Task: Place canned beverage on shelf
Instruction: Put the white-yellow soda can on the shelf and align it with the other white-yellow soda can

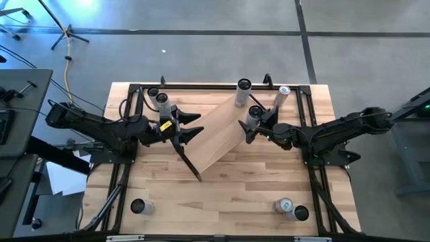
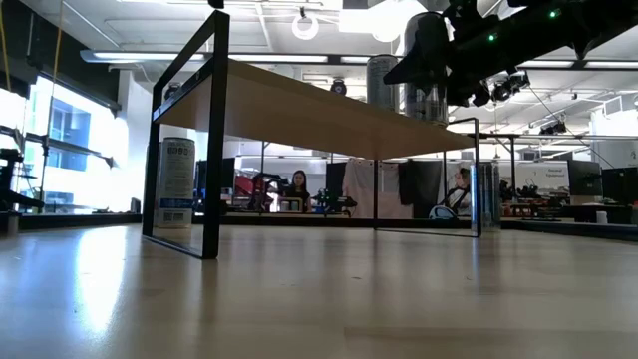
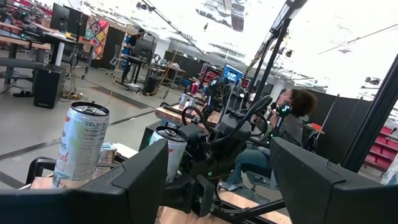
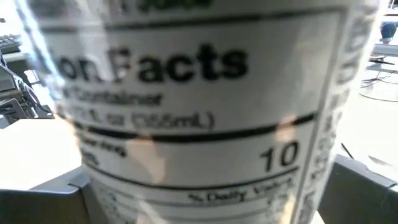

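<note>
Right gripper (image 1: 250, 125): fingers spread wide around can (image 1: 254, 115) standing on shelf (image 1: 218, 134)
Left gripper (image 1: 195, 126): open, empty; over shelf's left end

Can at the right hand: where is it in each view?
High: can centre-right, on the shelf end, at the right hand.
Low: upper right, atop the shelf.
Left wrist: left of centre, the smaller can.
Right wrist: fills the picture.
Landmark in high and low: the shelf.
</note>
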`<action>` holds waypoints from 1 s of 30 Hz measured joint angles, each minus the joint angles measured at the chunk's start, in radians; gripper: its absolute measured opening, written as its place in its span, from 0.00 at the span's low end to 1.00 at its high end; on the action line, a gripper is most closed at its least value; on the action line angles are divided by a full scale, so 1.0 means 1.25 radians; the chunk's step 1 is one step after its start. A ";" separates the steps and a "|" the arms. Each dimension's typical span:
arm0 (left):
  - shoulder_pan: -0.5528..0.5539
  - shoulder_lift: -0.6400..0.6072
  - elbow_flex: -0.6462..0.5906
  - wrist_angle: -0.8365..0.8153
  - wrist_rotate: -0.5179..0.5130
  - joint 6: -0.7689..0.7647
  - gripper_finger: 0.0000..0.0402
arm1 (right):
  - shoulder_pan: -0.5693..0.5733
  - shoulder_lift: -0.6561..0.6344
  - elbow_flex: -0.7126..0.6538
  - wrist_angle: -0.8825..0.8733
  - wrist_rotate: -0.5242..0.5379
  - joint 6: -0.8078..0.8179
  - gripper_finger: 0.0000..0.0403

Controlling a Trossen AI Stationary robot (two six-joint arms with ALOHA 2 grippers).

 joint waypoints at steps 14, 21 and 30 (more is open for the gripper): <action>0.000 0.000 0.000 -0.003 0.000 0.001 0.62 | 0.005 -0.121 0.000 -0.103 -0.055 -0.045 0.99; 0.000 0.000 0.000 -0.003 0.000 0.001 0.62 | 0.032 -0.190 0.000 -0.190 -0.054 -0.038 0.99; 0.000 0.000 0.000 -0.003 0.000 0.000 0.62 | 0.079 -0.251 0.000 -0.243 -0.054 -0.041 0.99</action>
